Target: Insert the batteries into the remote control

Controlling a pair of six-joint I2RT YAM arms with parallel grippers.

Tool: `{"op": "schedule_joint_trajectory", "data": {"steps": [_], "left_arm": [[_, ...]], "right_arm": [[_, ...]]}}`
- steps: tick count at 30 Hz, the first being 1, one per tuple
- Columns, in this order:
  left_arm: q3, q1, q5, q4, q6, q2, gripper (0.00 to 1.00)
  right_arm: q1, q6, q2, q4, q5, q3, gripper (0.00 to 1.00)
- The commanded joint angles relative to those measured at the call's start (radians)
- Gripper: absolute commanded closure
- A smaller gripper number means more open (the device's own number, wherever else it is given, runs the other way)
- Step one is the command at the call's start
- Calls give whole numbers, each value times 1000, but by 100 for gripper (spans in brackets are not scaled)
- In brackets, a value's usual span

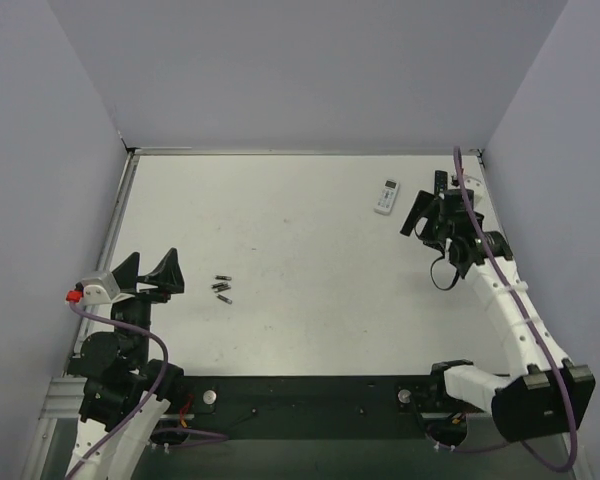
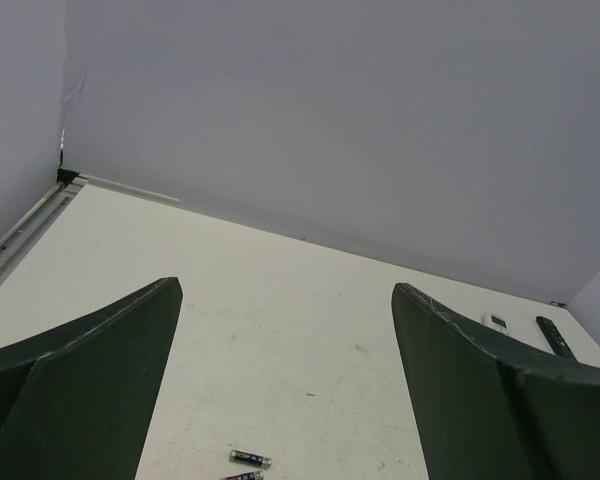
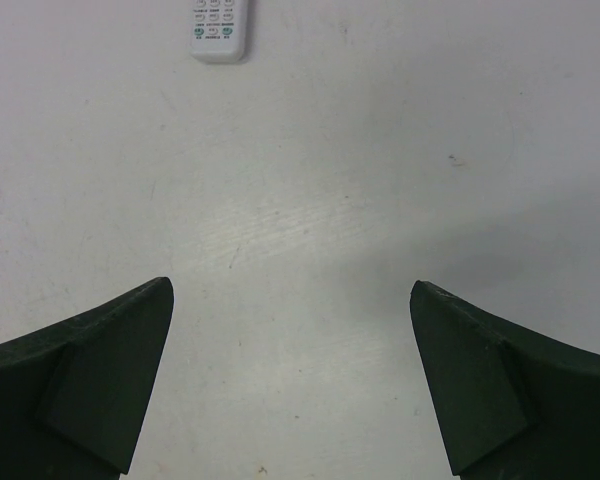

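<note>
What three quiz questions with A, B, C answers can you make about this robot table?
1. Where do the batteries lie?
A. Loose on the table, near the left fingers
B. In a box
C. On a shelf

2. What colour is the remote that the right wrist view shows?
A. Red
B. White
C. Blue

3. How do the left fingers stand?
A. Shut on a battery
B. Shut on nothing
C. Open, holding nothing

Answers:
1 A: in the top view they lie bare on the table just beside those fingers.
2 B: its body is white with small buttons.
3 C: the left wrist view shows a wide gap with only table between them.
</note>
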Motion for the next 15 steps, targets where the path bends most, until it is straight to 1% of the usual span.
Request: {"op": "schedule_joint_trajectory", "data": {"steps": [1,2,4,5,7,8,9,10,11,13,15], "left_arm": [[21,-9,-19,5,11,6,3],[19,-9,-17,5,12,8,3],[21,-11,-22,2,14,16,3],[21,-11,-20,2,17,19,3],[22,-9,-25,-6,20,28,3],[24,-9,-31,-8,21,28,3],[24,-9,-34,-11,24,31,3],[24,-11,-37,-15,24,33,3],[22,-11,-43,-18,26,31,3],[22,-11,-48,-21,27,40,3],[22,-9,-48,-20,27,59,3]], "right_arm": [[-20,88,197,3,3,142,0],[-24,94,284,3,6,200,0],[-33,102,372,1,-4,261,0],[-33,104,454,1,-4,289,0],[-33,113,533,1,5,378,0],[-34,114,607,1,8,407,0],[-33,111,645,3,8,470,0],[-34,108,683,1,8,499,0],[-33,104,755,1,6,533,0],[-34,102,823,1,-9,620,0],[-31,101,916,1,-13,673,0]]}}
